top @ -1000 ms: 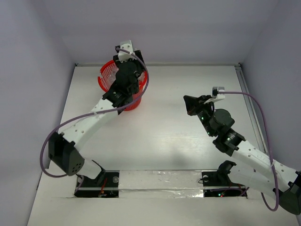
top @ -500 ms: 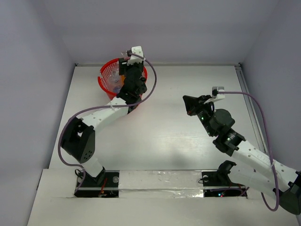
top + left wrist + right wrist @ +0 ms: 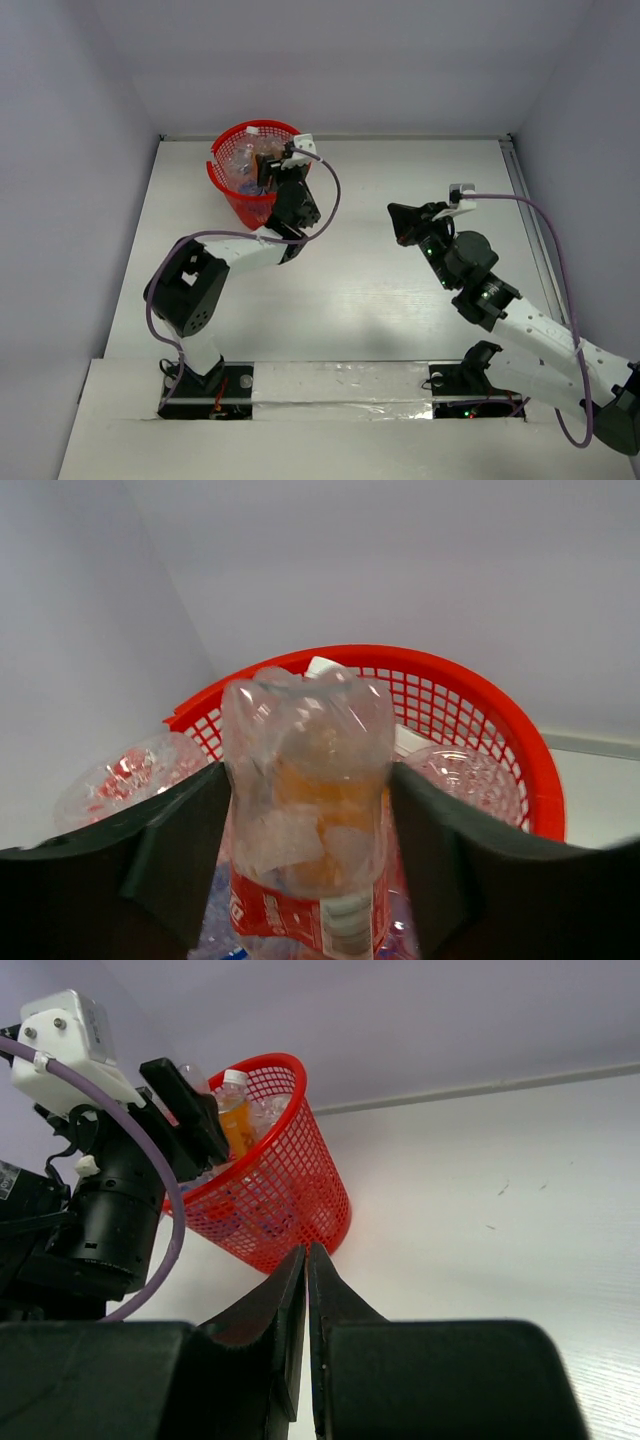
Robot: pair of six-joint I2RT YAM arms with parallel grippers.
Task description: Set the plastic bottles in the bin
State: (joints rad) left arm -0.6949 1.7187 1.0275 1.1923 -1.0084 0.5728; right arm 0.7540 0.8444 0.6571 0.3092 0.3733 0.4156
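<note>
White table (image 3: pixel 380 300), pale walls | bin (image 3: pixel 236 203) at far-left corner, heaped with bottles (image 3: pixel 462 778) | left gripper (image 3: pixel 272 168) clamps red-labelled bottle (image 3: pixel 306 770) over its near rim | right gripper (image 3: pixel 306 1260) pressed closed, empty, toward right edge | risk: released bottle may bounce off heap or rim onto table

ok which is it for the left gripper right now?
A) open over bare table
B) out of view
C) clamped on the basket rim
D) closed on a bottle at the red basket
D: in the left wrist view the left gripper has its fingers pressed on both sides of a clear bottle with a red-white label, with the basket rim right behind it.
</note>
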